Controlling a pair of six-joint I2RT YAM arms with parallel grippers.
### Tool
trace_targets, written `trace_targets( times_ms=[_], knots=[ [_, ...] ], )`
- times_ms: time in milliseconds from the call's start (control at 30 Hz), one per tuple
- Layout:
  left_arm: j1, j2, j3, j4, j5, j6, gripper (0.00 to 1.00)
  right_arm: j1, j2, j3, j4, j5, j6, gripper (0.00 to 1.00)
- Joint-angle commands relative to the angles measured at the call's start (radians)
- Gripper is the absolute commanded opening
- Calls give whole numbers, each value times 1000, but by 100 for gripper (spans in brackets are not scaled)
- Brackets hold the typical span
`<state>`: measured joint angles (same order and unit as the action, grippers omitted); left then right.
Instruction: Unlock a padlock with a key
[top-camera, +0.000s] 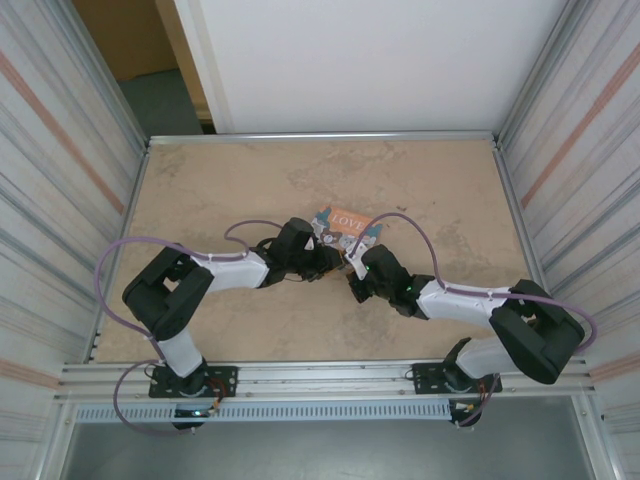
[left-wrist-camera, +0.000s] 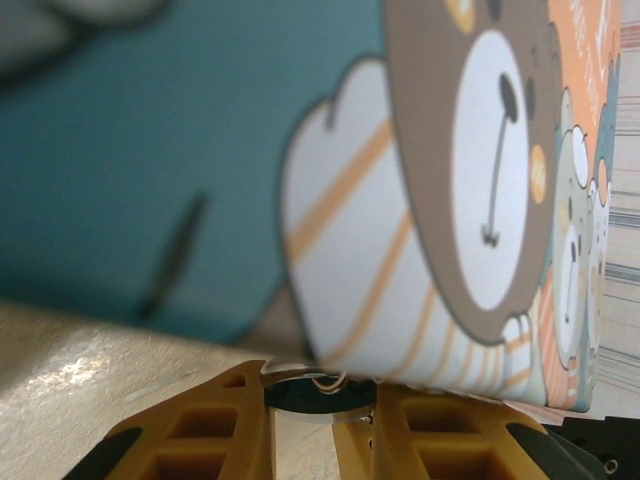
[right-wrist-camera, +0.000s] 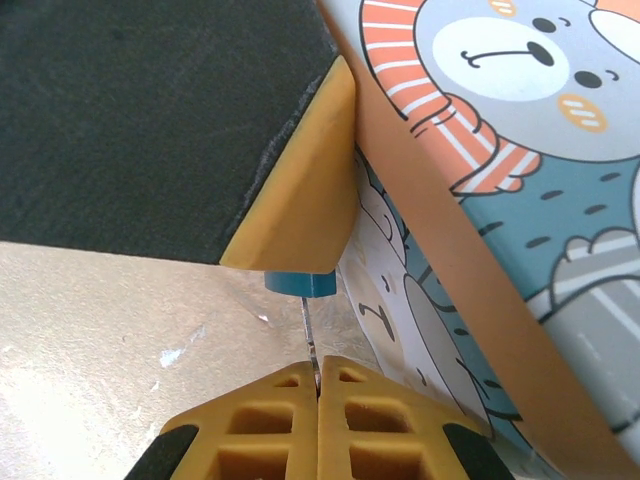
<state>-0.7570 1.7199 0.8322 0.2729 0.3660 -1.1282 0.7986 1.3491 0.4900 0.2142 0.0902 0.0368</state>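
Where both arms meet at mid-tabletop (top-camera: 250, 180), the left pincer (top-camera: 328, 256) and right pincer (top-camera: 354, 272) come tip to tip just beside the orange LOVE tin (top-camera: 345, 222), probably so one steadies while the other turns.

From the left wrist, yellow fingers (left-wrist-camera: 240, 420) stand narrowly apart, seemingly pinching something small and dark at their tips, with the tin's cartoon bear close behind.

From the right wrist, that pincer's fingers press together on the thin key (right-wrist-camera: 306, 332). It points up into the blue padlock (right-wrist-camera: 300, 284), which is tucked under the left pincer's fingertip just ahead.
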Motion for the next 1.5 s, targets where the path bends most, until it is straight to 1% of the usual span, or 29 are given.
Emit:
trace_targets(
  times_ms=[0, 367, 700, 1000, 1267, 1467],
  knots=[
    [-15, -43, 27, 35, 28, -24, 22, -9, -5, -15, 84, 19, 26, 0],
    [-15, -40, 40, 35, 46, -31, 22, -45, -36, -49, 170, -43, 42, 0],
    [-18, -42, 58, 13, 77, -30, 22, -89, -34, -40, 220, -113, 26, 0],
    [-24, -49, 58, -23, 77, -13, 22, -125, -21, 4, 200, -183, -13, 0],
    [-29, -50, 62, -29, 81, -10, 22, -177, 7, 26, 220, -305, 8, 0],
    [-32, -47, 61, -32, 77, -8, 22, -184, 25, 54, 214, -341, 4, 0]
  ],
)
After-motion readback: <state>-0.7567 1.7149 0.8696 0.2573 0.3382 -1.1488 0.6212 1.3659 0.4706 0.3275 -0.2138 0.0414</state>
